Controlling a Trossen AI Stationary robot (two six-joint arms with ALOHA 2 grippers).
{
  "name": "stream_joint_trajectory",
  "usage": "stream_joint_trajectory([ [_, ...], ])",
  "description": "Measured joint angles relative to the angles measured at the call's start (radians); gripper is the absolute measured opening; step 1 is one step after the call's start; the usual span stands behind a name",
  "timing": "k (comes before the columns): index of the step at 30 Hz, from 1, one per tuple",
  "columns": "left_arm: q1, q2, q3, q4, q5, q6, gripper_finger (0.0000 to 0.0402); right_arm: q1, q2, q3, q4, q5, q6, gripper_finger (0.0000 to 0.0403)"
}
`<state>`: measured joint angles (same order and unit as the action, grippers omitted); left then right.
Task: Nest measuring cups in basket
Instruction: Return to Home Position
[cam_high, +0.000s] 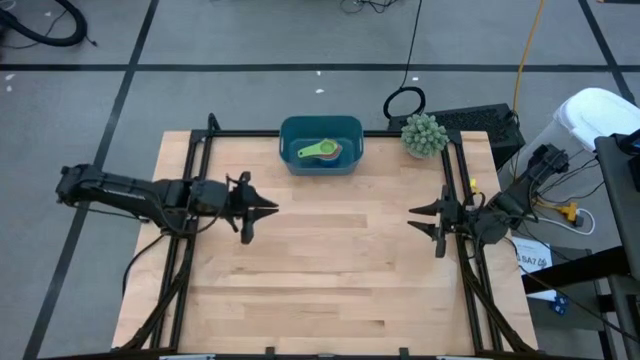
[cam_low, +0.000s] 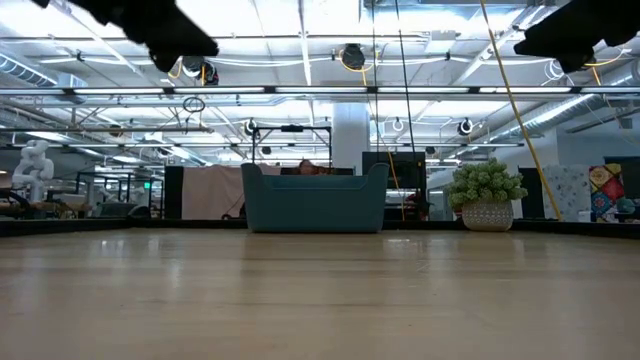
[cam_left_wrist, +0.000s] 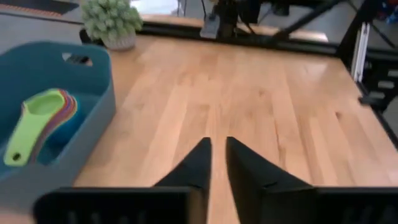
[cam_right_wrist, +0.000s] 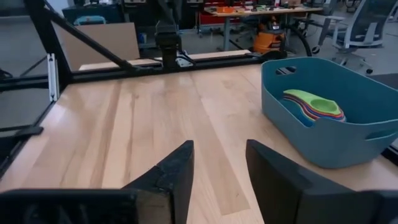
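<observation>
The teal basket (cam_high: 288, 140) stands at the table's far edge, near the middle; in the low view the basket (cam_low: 315, 205) shows side-on. The measuring cups (cam_high: 320, 151) lie nested in one stack on its floor, green on top, handles fanned (cam_left_wrist: 37, 121) (cam_right_wrist: 314, 104). My left gripper (cam_high: 268, 208) hovers over the table's left half, pointing right, its fingers (cam_left_wrist: 217, 142) nearly together. My right gripper (cam_high: 415, 214) hovers over the right half, pointing left, with a clear gap between its fingers (cam_right_wrist: 219, 144). Both are well short of the basket and hold nothing.
A spiky green plant ball in a pot (cam_high: 424, 133) sits at the far right corner, right of the basket. Black frame rails (cam_high: 200, 160) run along the table's left, right and far edges. Bare wood (cam_high: 340, 260) stretches between the grippers and toward the near edge.
</observation>
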<state>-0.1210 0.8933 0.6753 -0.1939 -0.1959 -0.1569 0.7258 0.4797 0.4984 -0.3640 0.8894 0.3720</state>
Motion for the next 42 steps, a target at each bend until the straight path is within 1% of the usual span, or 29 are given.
stream_joint_trajectory([
  [3,-0.014,-0.017,-0.055,0.013,-0.001,0.004,0.0013,0.000,0.000,0.000,-0.035,-0.002,0.001,0.0127],
  [4,-0.019,-0.023,-0.073,0.027,-0.006,0.004,0.0007,0.000,0.000,0.000,-0.046,-0.002,0.001,0.0123],
  [9,-0.025,-0.075,-0.180,0.137,-0.034,-0.003,0.0013,0.000,-0.011,0.000,-0.060,0.024,-0.014,0.0089],
  [12,-0.013,-0.124,-0.225,0.199,-0.038,0.019,0.0011,-0.001,-0.050,0.000,-0.060,0.023,-0.042,0.0064],
  [15,0.015,-0.172,-0.238,0.219,-0.036,0.086,0.0004,-0.018,-0.119,0.000,-0.060,0.013,-0.095,0.0038],
  [17,0.056,-0.197,-0.238,0.226,0.008,0.121,0.0005,-0.043,-0.174,0.000,-0.059,-0.033,-0.137,0.0020],
  [19,0.116,-0.212,-0.238,0.227,0.097,0.131,0.0008,-0.074,-0.220,0.001,-0.055,-0.082,-0.168,0.0005],
  [21,0.177,-0.214,-0.238,0.225,0.187,0.131,0.0007,-0.105,-0.246,0.001,-0.059,-0.125,-0.182,0.0003],
  [24,0.249,-0.211,-0.238,0.218,0.275,0.140,0.0004,-0.148,-0.252,-0.006,-0.053,-0.167,-0.202,0.0001],
  [27,0.299,-0.199,-0.238,0.213,0.318,0.149,0.0004,-0.193,-0.252,-0.062,-0.006,-0.203,-0.202,0.0000],
  [32,0.362,-0.166,-0.249,0.211,0.373,0.158,0.0003,-0.291,-0.279,-0.230,0.171,-0.326,-0.189,0.0000],
  [34,0.380,-0.150,-0.249,0.227,0.403,0.159,0.0003,-0.341,-0.296,-0.270,0.216,-0.360,-0.201,0.0000],
  [37,0.406,-0.130,-0.249,0.266,0.450,0.162,0.0002,-0.433,-0.313,-0.282,0.246,-0.442,-0.229,0.0000],
  [42,0.453,-0.093,-0.249,0.298,0.499,0.171,0.0002,-0.599,-0.318,-0.279,0.231,-0.654,-0.219,0.0000],
])
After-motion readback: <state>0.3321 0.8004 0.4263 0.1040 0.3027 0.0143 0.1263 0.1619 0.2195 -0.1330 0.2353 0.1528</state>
